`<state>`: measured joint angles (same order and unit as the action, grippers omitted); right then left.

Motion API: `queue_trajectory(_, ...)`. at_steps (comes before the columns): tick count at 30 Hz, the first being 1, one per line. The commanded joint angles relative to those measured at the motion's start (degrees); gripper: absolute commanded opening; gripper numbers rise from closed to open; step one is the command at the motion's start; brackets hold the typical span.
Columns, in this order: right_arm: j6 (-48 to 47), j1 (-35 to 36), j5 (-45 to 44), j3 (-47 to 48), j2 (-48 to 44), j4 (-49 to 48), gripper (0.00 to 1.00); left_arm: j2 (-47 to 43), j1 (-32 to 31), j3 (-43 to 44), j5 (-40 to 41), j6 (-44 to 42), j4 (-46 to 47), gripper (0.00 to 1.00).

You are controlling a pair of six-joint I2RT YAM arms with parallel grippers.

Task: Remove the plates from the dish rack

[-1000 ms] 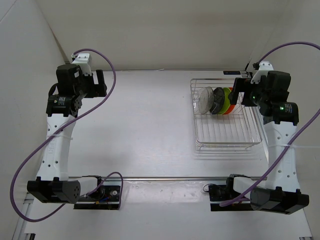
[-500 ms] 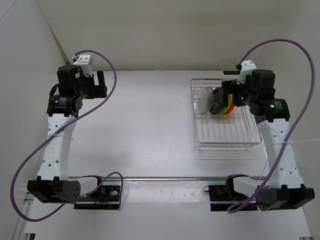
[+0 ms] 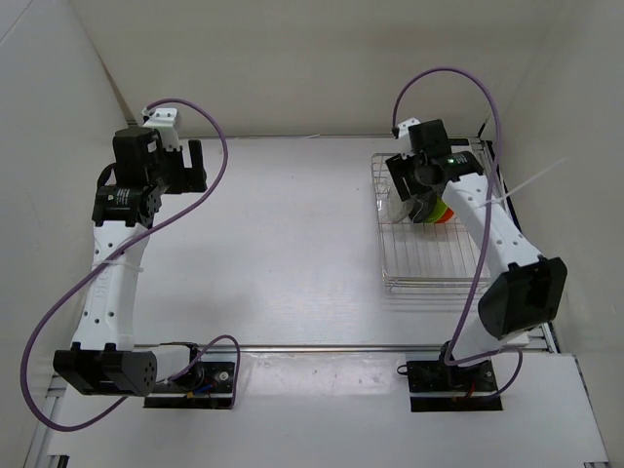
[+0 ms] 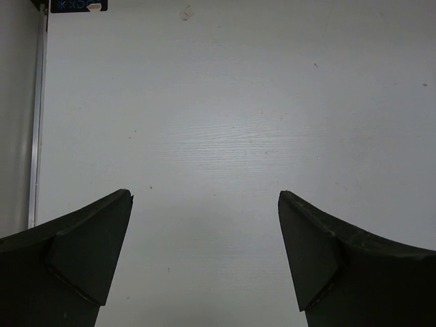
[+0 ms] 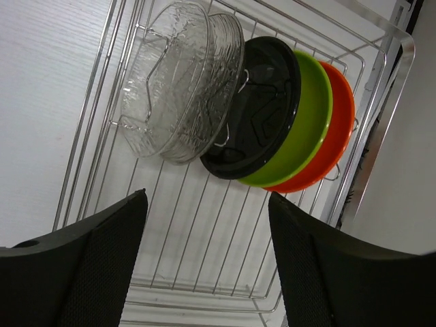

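Right arm has swung in over the rack. My right pincer is spread and empty above the plates, which stand on edge in the rack. I'd line up square on a clear plate rim and close gently. Left pincer is spread over the surface.

You're looking at a dish rack of shiny metal wire; the clear plates are glassy and textured; the black plate, lime green plate and orange plate are smooth and glossy; the table is matt white.

5 plates stand on edge in 1 row inside the dish rack, which sits at the far right of the table
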<state>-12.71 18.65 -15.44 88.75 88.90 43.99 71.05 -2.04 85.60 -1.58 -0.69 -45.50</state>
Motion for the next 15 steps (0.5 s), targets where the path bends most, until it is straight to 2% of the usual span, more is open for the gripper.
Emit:
queue_trajectory(1, -1.44, 1.47, -3.89, 3.89, 2.58, -3.56, 0.75, -0.38, -0.07, -0.26, 1.76, -0.63, -0.30, 1.00)
queue_trajectory(2, -1.44, 1.47, -4.50, 3.89, 3.98, -4.34, 0.71, -0.38, -0.07, -0.87, 1.76, -0.63, -0.30, 1.00)
queue_trajectory(4, -2.06, 2.09, -5.21, 3.89, 5.22, -5.66, 0.71, -0.38, -0.07, -1.49, 1.76, -0.63, -0.30, 1.00)
queue_trajectory(5, -2.06, 2.09, -5.21, 4.41, 6.36, -5.67, 0.66, -0.38, -0.07, -1.49, 1.76, -0.63, -0.30, 1.00)
queue_trajectory(8, -2.76, 2.09, -5.21, 4.94, 8.29, -6.28, 0.66, -0.91, -0.07, -2.11, 1.76, -1.15, -0.30, 1.00)
queue_trajectory(11, -3.90, 2.09, -5.21, 6.17, 10.40, -6.28, 0.59, -1.52, -0.07, -2.72, 2.29, -1.16, 0.23, 1.00)
queue_trajectory(15, -4.42, 2.09, -5.21, 7.23, 13.04, -6.90, 0.56, -2.05, -0.07, -3.34, 2.29, -1.16, 0.23, 1.00)
